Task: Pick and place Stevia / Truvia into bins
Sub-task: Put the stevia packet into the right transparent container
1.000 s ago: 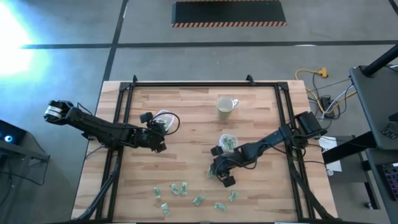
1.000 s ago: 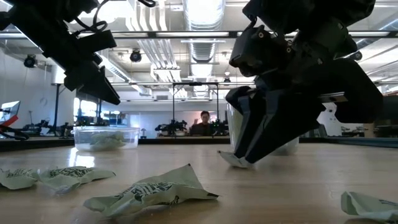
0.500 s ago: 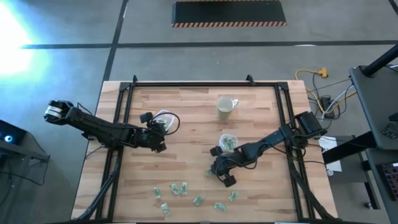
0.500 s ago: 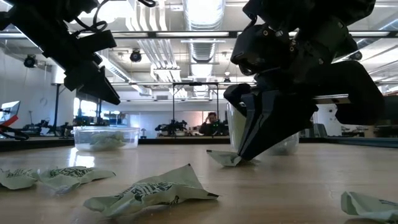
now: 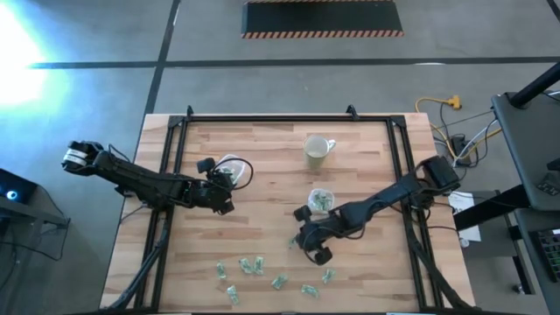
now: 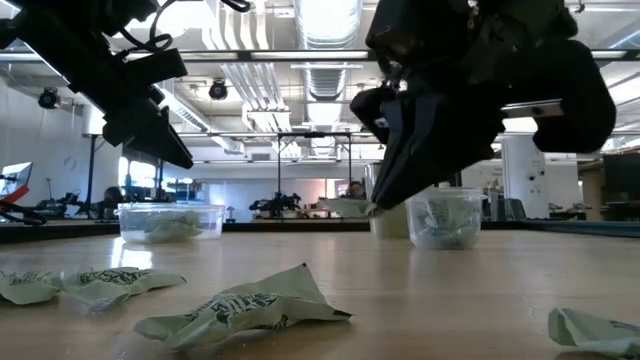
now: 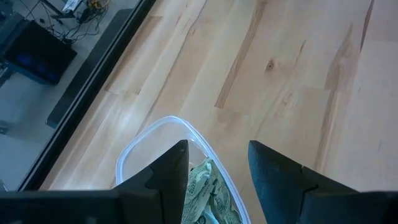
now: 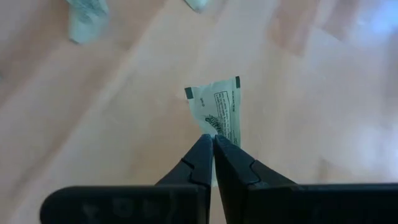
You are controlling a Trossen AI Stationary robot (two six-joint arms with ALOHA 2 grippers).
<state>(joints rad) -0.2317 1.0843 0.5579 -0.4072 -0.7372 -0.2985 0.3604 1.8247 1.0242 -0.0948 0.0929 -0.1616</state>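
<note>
- High view: the left gripper [image 5: 219,181] hangs at the wide clear bin [image 5: 234,168] near the left side of the wooden surface [image 5: 262,140]. The right gripper [image 5: 306,244] sits near the middle of the surface, just in front of the small clear bin [image 5: 321,200], which holds green-and-white packets. A pale mug [image 5: 317,150] stands farther back. A loose scatter of Stevia packets [image 5: 254,265] lies along the front edge, well apart from both bins.
- Low view: the right gripper [image 6: 385,200] is raised off the surface with a held packet [image 6: 350,206] pinched at its tip, clear of the wood. The small bin [image 6: 446,220] stands just behind it, and the wide bin [image 6: 170,221] with packets inside stands to the left under the left gripper [image 6: 150,135]. Crumpled packets [image 6: 240,308] lie in the foreground. A person shows far off in the room behind.
- Left wrist view: the left gripper [image 7: 217,168] has its jaws spread, nothing between them. They hang over the rim of the wide bin [image 7: 146,140], and green packets lie inside it.
- Right wrist view: the right gripper [image 8: 213,142] has its jaws pressed together on the lower edge of the held packet [image 8: 217,106], which stands up above the fingertips. The surface below is blurred, with two more packets [image 8: 84,18] lying on it farther off.
</note>
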